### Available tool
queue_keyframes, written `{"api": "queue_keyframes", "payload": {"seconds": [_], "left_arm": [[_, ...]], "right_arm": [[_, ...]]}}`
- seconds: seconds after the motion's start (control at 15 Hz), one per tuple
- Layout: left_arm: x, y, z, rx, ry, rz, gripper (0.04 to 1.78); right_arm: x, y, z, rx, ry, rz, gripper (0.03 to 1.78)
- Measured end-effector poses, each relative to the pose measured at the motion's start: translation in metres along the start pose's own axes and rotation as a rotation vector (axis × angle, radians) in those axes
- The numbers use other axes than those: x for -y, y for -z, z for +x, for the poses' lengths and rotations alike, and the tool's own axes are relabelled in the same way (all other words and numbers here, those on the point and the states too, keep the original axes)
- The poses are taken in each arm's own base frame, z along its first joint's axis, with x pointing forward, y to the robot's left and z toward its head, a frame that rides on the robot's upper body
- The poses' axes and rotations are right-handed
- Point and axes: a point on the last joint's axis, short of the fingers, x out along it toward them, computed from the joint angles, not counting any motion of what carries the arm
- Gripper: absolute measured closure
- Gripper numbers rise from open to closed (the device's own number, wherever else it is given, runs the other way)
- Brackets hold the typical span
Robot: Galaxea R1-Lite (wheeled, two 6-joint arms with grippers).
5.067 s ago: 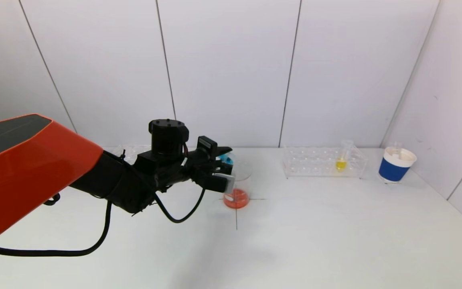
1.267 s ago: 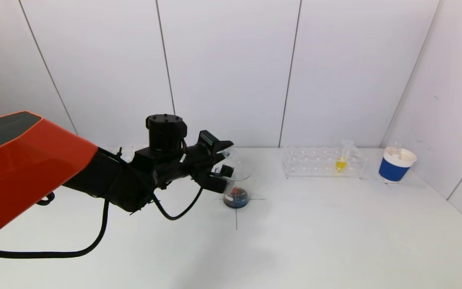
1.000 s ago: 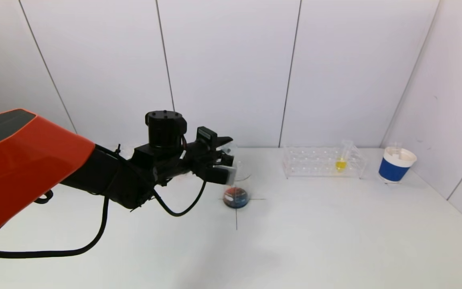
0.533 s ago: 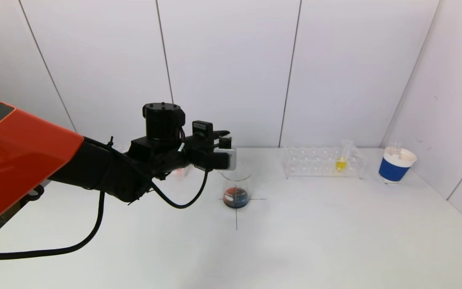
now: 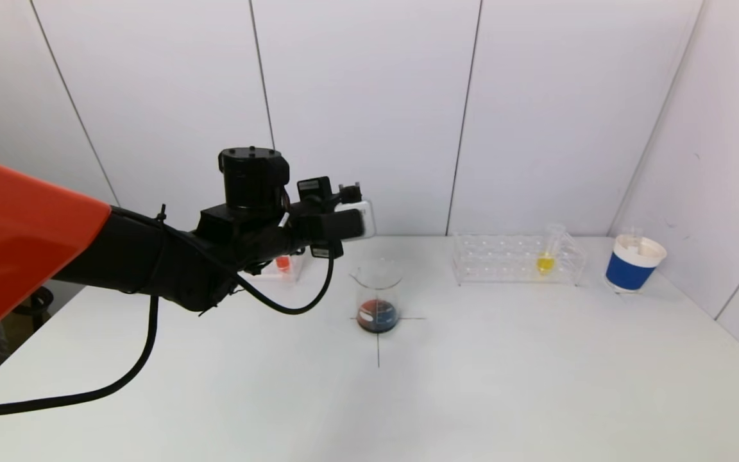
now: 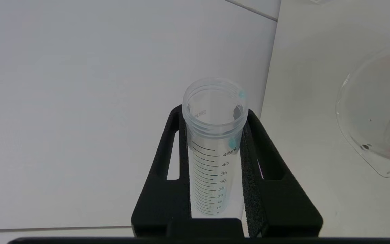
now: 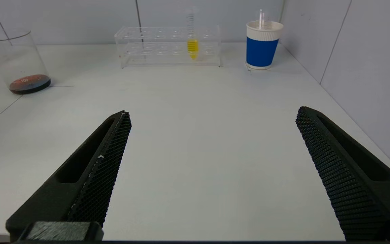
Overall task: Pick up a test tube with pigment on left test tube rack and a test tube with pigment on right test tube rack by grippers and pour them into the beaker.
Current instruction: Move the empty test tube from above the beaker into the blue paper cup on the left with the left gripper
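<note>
While the table (image 5: 504, 385) lies bare across its whole near half in the head view, the left gripper (image 5: 350, 221) hangs above and behind the beaker (image 5: 378, 296), apart from its rim; the beaker stands at a cross mark with dark red-and-blue liquid at its bottom. The left test tube rack (image 5: 280, 268), holding an orange tube, sits behind the arm near the wall, and the right test tube rack (image 5: 517, 260) with its yellow test tube (image 5: 546, 256) stands well to the right, a blue paper cup (image 5: 634, 263) beyond it near the side wall. In the left wrist view, the jaws are clamped on an emptied graduated tube (image 6: 215, 142), blue traces at its rim. In the right wrist view, the right gripper (image 7: 212, 118) holds its jaws wide apart over bare table, gripping nothing.
</note>
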Motion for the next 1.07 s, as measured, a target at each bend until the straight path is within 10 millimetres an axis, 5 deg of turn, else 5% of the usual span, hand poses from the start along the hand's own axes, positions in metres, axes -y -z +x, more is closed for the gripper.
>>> {"api": "queue_keyframes", "payload": {"seconds": [0.4, 1.07], "left_arm": [[-0.021, -0.005, -0.008, 0.003, -0.067, -0.131, 1.38], [-0.117, -0.015, -0.069, -0.204, -0.425, -0.602, 1.38]], "right_arm": [[0.0, 0.0, 0.0, 0.0, 0.0, 0.0, 0.04], [0.0, 0.0, 0.0, 0.0, 0.0, 0.0, 0.04]]}}
